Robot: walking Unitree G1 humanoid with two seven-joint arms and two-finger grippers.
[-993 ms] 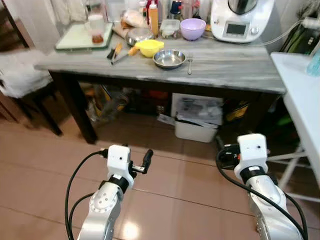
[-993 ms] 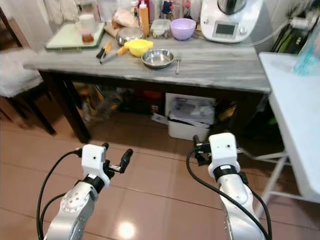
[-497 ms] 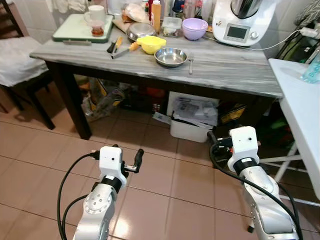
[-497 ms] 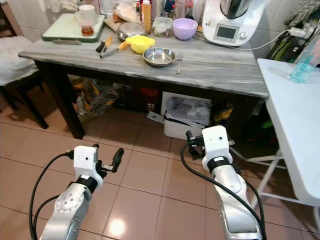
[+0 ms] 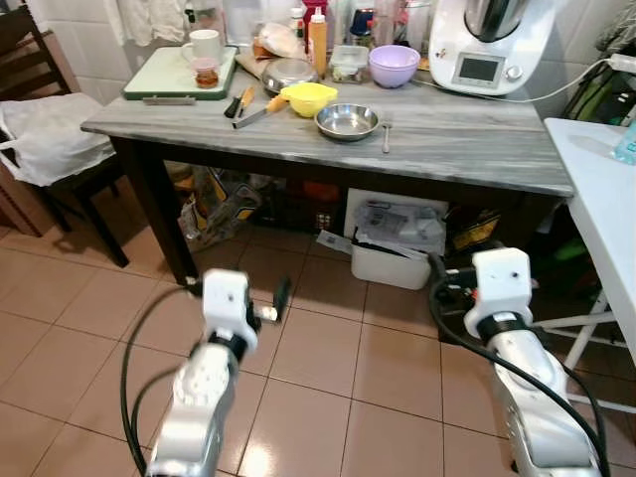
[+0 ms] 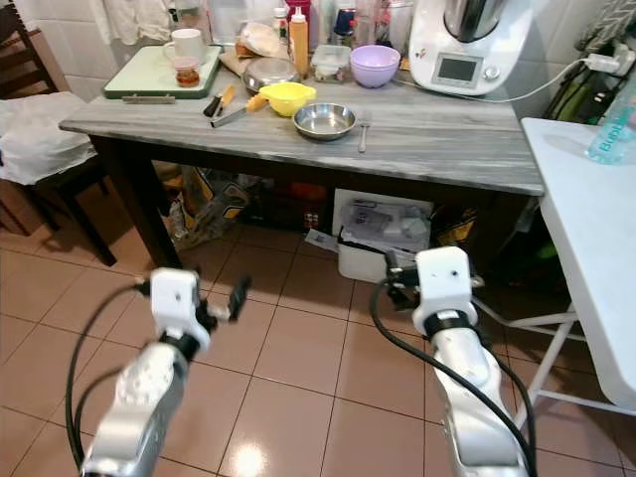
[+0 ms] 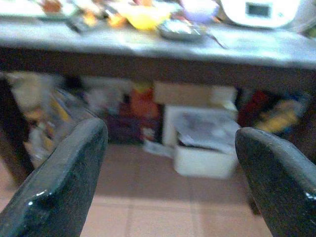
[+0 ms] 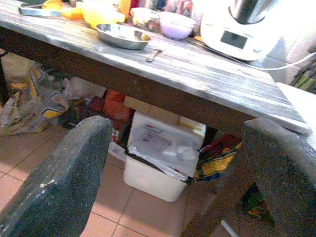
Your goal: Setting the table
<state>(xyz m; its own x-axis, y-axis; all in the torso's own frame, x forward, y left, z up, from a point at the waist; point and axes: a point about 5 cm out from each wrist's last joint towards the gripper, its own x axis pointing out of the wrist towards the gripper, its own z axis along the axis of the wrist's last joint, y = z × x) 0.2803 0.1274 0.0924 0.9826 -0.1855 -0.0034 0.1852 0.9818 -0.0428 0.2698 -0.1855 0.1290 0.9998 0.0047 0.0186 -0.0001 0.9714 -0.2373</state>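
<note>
Right wrist view: fingers (image 8: 54,182) spread wide, nothing between them. Steel bowl (image 8: 123,35) sits on the grey table (image 8: 207,74), ahead of and below the fingertips, well apart; fork (image 8: 154,53) lies just beside it, long axis running away from the gripper. Left gripper (image 7: 170,182) likewise released and empty (picture blurred), held just above table height in front of the table. Right gripper (image 8: 168,182) judged slightly nearer the fork; both need closing in on the table edge first.
</note>
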